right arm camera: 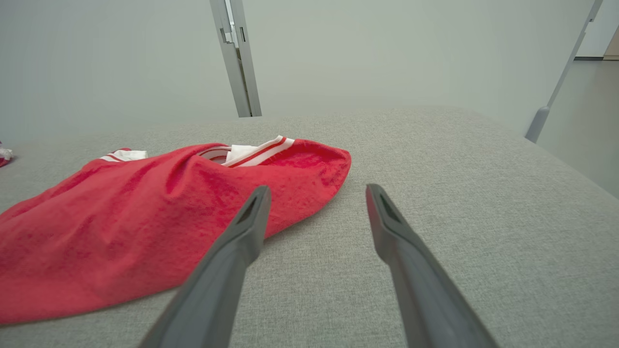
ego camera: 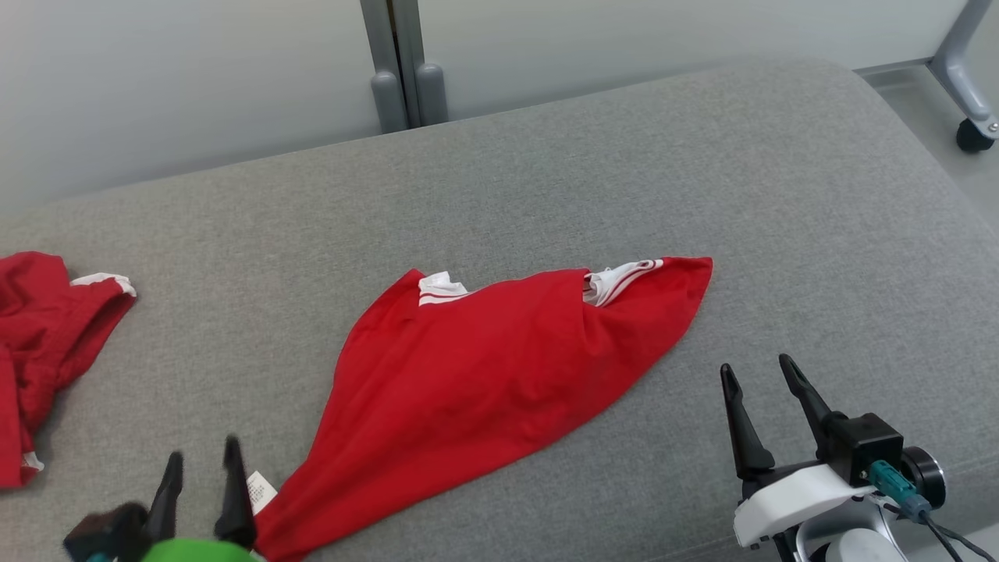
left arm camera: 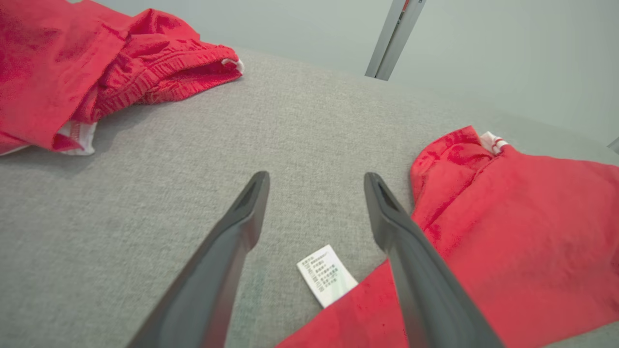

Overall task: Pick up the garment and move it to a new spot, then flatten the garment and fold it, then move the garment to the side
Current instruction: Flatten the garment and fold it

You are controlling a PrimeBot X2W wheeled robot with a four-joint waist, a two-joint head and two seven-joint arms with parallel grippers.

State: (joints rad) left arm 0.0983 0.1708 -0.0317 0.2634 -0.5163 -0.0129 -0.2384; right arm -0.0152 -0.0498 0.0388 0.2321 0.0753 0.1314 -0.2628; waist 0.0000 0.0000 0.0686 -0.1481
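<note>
**Garment and grippers before flattening.** The red garment (ego camera: 484,375) lies near the middle of the grey cushion (ego camera: 702,172), bunched into a rough wedge. It is broad at its far edge, where white striped trim shows in two places, and tapers toward my near left. There a white care label (left arm camera: 326,275) lies flat on the cushion beside the narrow end. Folds run across the cloth, so I judge the flattening not yet done. A second red garment (ego camera: 39,343) lies heaped at my left, well apart from the first.

My left gripper (left arm camera: 316,176) hovers low by the narrow end, its two fingers spread wide and holding nothing. The label sits between them in the left wrist view. The finger nearer the cloth may brush its edge, though blur in the head view leaves that unsettled.

My right gripper (ego camera: 755,364) stands just beside the garment's broad right corner and apart from it, fingers likewise parted and empty. One gripper at each end suits, in my judgement, a two-point pinch to draw the cloth taut.
</note>
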